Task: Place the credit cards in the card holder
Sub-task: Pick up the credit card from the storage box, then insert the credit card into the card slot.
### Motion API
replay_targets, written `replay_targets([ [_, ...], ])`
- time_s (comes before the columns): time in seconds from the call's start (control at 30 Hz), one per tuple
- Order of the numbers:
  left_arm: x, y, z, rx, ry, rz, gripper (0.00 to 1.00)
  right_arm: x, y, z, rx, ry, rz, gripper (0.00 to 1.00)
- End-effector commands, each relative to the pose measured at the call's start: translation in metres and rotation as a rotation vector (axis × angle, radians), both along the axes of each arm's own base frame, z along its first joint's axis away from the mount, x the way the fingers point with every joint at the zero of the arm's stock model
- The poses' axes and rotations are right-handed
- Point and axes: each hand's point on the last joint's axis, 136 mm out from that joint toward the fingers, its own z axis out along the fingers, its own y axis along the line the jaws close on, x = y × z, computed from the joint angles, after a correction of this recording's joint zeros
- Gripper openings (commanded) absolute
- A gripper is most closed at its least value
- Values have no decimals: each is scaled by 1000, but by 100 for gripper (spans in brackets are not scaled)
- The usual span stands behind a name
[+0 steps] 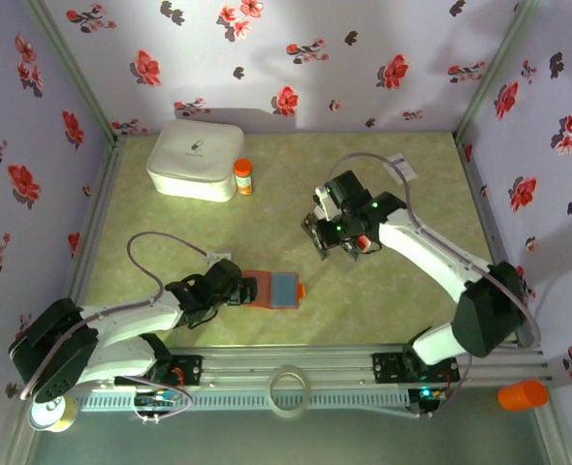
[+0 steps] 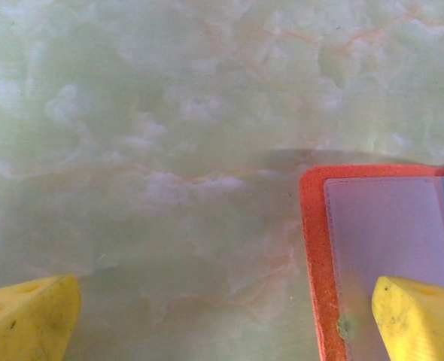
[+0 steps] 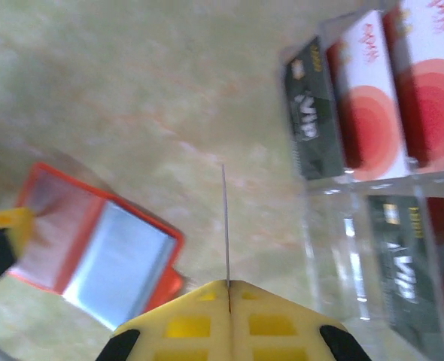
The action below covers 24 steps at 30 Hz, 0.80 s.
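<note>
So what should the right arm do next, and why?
Probably carry the card toward the open card holder. The right end effector is shut on a thin card, seen edge-on, and the card holder lies open with the left end effector spread over its flap.

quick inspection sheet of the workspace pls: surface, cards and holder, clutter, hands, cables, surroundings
surface: green marbled table, no spills seen
job's things: holder lies open by the left arm; cards stand in a clear rack; one card is out, seen edge-on
clutter: white box and bottle side by side at the back; tape ring on the front rail
hands: left hand open, one finger over the holder's left panel; right hand shut on the one card
cables: grey loop over the left arm, second loop over the right arm
surroundings: floral walls on three sides; orange thing beyond the rail, right
</note>
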Motion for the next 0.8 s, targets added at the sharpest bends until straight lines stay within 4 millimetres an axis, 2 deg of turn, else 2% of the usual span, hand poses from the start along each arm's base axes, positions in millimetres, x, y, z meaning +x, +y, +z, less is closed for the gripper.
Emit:
replay_targets([
  [0.0,0,5,6,53,-15,-16,100,-8,34,13,274,36,-100,0],
  [0.17,-1,8,13,130,-22,-29,100,-17,52,12,510,46,-209,0],
  [0.27,-1,7,16,173,-22,-52,100,-25,58,5,568,45,-239,0],
  [0.63,-2,10,2,276,17,-51,100,-49,72,-45,565,34,-256,0],
  [0.77,0,13,1,299,18,-43,100,-55,77,-57,567,39,-248,0],
])
